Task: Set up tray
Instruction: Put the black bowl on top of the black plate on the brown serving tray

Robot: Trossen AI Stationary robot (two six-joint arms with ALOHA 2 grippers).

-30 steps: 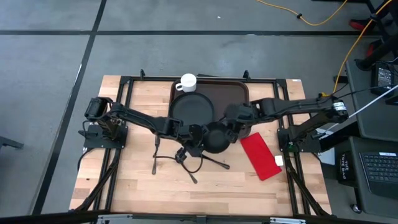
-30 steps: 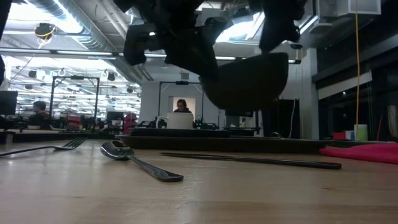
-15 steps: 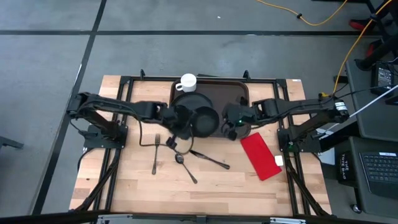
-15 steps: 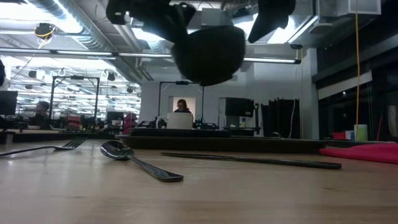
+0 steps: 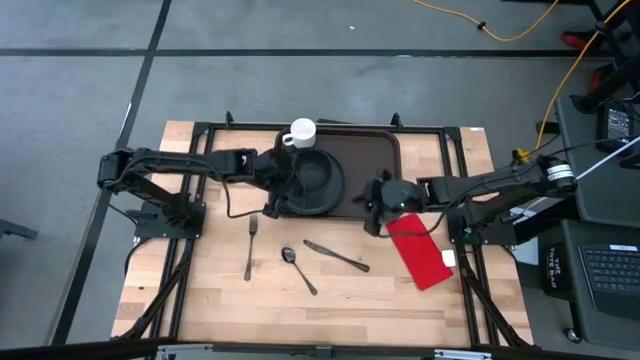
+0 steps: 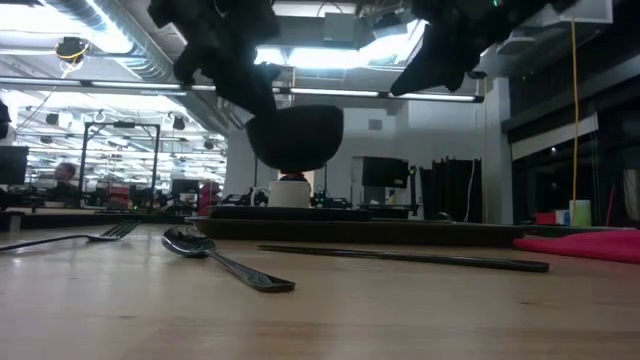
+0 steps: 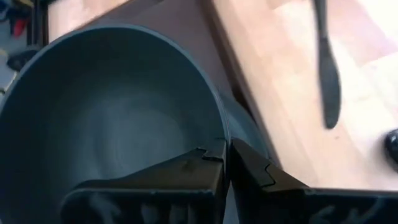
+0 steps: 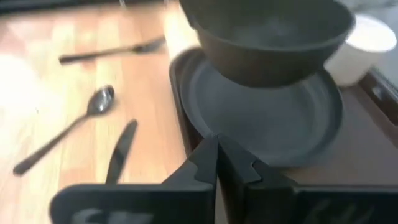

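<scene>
wood table (image 5: 200, 290): left pincer (image 7: 225, 152) clamps bowl (image 6: 296, 135) rim, low view shows it airborne; right pincer (image 8: 217, 151) closed

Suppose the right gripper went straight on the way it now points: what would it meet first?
Probably the plate on the tray. The shut right gripper aims low, at the plate, under the bowl that the left gripper holds above it; depth is unclear.
</scene>
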